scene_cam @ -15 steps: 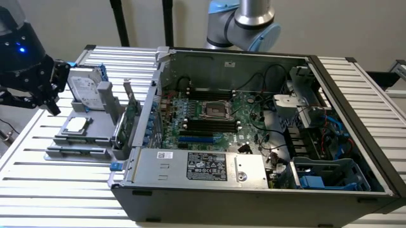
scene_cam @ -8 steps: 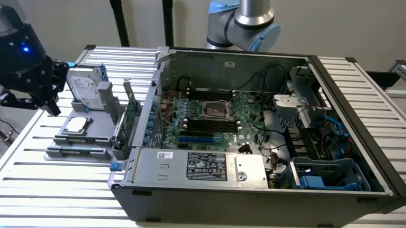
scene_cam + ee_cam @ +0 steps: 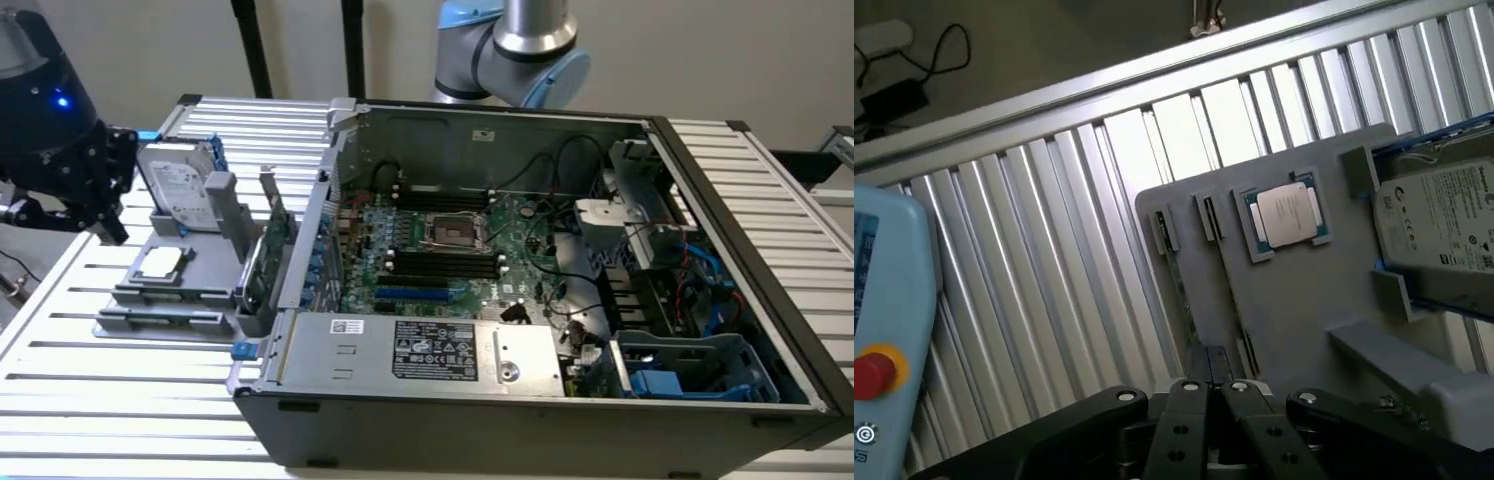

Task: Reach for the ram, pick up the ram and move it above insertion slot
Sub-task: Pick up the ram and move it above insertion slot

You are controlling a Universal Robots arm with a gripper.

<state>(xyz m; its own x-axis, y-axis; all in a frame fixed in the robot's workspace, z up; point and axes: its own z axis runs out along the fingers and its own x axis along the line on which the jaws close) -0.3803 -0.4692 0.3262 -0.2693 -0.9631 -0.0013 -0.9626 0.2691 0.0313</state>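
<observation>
Gripper (image 3: 1214, 372) clenched, holding nothing — hangs over tray's (image 3: 1294, 300) edge. Ram (image 3: 1180, 290) stands on edge in a slot near that edge — untouched.

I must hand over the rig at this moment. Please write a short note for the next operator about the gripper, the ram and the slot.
Gripper: shut, holding nothing, above the grey tray that lies beside the computer case.
Ram: seems to stand on edge in the tray's narrow holder, not gripped.
Insertion slot: one of the black sockets inside the case.
Done: gripper is close to the ram.
Left: ram not yet picked up or brought above the slot.
</observation>
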